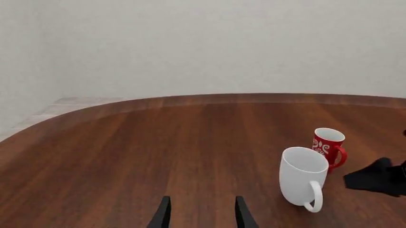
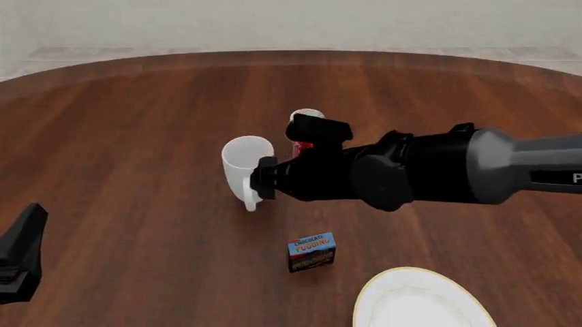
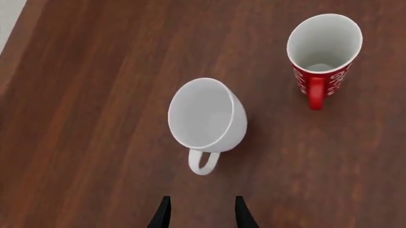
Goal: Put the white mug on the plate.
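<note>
Table (image 2: 136, 136): dark wood, curved far edge, pale wall behind.

Right arm (image 2: 437, 167): reaches in from the right across mid-table, wrist over the mugs. Right gripper (image 3: 201, 211): fingers spread, nothing between them, held above and just short of the white mug's handle.

Plate (image 2: 414, 300): white, thin yellowish rim, near-right edge of the front view, cut off by the frame. Well apart from the mug. Only the front view shows it.

White mug (image 2: 245, 167): plain glossy white, tapered, loop handle. Upright on the table near centre, long axis vertical, mouth up. Handle points toward the arms' side, at the right gripper. Right wrist view looks down into it: empty inside.

Red mug (image 3: 323, 52): slimmer, white pattern, upright, just beyond-right of the white mug, not touching. Front view has it mostly hidden behind the arm.

Small blue box (image 2: 312, 251): between mug and plate, front view only.

Left gripper (image 1: 201, 211): fingers apart, empty, low at near-left, well away from the mug.
</note>
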{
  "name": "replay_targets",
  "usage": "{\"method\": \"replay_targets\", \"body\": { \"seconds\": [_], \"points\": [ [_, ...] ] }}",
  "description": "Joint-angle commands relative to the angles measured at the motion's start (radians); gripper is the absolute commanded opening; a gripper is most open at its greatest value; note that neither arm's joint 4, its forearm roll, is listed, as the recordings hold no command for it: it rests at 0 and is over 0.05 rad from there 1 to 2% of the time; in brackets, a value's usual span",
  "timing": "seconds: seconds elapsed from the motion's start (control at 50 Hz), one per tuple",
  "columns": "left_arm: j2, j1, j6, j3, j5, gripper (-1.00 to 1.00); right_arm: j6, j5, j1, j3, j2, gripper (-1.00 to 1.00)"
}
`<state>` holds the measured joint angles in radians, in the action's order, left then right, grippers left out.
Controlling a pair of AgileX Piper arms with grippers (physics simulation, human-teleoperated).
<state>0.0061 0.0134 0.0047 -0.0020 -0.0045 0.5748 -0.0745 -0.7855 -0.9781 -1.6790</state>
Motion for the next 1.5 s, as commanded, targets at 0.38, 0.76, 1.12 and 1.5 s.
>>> {"method": "replay_targets", "body": {
  "seconds": [0.38,0.76,1.12,1.5],
  "points": [
    [-0.001,0.000,0.000,0.000,0.000,1.00,0.028,0.052,-0.018,-0.038,-0.094,1.00],
    [-0.001,0.000,0.000,0.000,0.001,1.00,0.039,0.073,-0.021,-0.049,-0.132,1.00],
    [-0.001,-0.001,0.000,0.000,0.001,1.00,0.048,0.091,-0.029,-0.068,-0.181,1.00],
    [-0.001,0.000,-0.001,0.000,0.001,1.00,0.067,0.114,-0.037,-0.080,-0.217,1.00]
  ]
}}
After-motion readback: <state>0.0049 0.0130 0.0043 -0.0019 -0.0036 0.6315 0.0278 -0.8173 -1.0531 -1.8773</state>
